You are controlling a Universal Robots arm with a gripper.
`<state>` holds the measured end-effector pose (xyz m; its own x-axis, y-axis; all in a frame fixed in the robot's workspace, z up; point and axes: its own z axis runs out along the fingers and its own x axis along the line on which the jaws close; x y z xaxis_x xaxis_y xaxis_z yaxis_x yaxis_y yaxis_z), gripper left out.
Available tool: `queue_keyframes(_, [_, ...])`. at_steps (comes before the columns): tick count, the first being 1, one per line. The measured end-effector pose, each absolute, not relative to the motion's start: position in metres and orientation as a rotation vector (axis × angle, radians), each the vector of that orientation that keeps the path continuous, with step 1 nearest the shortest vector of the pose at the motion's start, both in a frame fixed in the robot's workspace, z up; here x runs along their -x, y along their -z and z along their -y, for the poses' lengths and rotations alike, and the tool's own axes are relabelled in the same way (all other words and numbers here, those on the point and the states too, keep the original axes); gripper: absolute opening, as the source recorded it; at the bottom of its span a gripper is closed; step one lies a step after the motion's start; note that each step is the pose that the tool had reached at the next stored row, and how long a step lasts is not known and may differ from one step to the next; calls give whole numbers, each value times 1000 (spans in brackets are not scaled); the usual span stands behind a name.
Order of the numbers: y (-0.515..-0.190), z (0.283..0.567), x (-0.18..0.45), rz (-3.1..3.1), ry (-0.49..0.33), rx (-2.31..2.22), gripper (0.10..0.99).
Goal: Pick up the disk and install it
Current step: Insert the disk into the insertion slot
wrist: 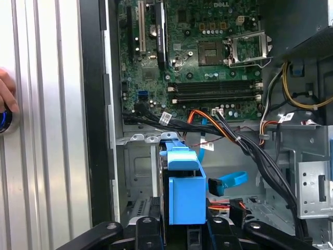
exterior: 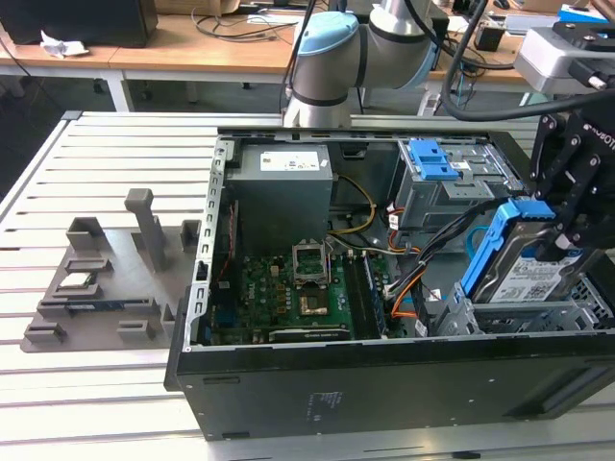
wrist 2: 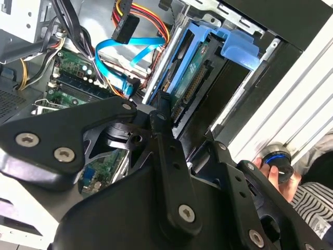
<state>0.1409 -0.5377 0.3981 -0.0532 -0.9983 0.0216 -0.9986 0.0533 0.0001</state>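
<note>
The disk (exterior: 524,269), a silver-grey drive with a white-and-blue label and a bright blue frame, stands tilted on edge over the metal drive bay (exterior: 538,317) at the front of the open computer case, on the exterior view's right. My gripper (exterior: 559,230) is shut on its upper end. In the first wrist view the disk's blue frame (wrist: 183,190) rises between the black fingers (wrist: 148,234), above the bay floor. In the second wrist view the disk (wrist 2: 193,70) shows edge-on with its connector side toward me, lying along the bay wall.
A blue-topped drive cage (exterior: 440,178), the power supply (exterior: 283,182) and the motherboard (exterior: 288,288) fill the case. Orange, black and blue cables (wrist: 229,130) run beside the bay. A grey parts fixture (exterior: 96,279) lies on the exterior view's left. A person's hand (wrist 2: 276,169) rests on a button.
</note>
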Motion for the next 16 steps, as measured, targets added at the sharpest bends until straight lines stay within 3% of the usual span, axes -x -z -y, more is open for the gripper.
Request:
queue_keyframes(9, [-394,538,-141,2268,-23,-2151,369])
queue_keyframes(10, [-394,538,-141,2268,-23,-2151,435])
queue_keyframes(13, [-394,538,-141,2268,-23,-2151,420])
queue_keyframes(15, [-394,538,-141,2268,-23,-2151,294])
queue_keyframes(16, [-393,538,-141,2268,-23,-2151,106])
